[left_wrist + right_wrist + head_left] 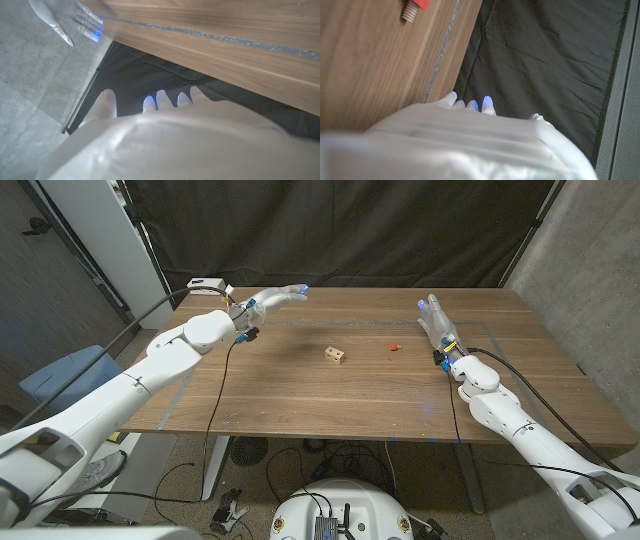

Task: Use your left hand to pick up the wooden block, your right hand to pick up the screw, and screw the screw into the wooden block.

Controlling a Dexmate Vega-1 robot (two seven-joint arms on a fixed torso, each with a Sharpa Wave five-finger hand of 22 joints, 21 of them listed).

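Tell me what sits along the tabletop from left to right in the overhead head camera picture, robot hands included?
Left hand → wooden block → red screw → right hand. All sit on or over the wooden table.

One wooden block (pixel 334 355) is lying at the table's (pixel 300 395) centre; one red-headed screw (pixel 394 347) is sitting at its 3 o'clock. Two hands are showing: left hand (pixel 272 299), right hand (pixel 437 322).
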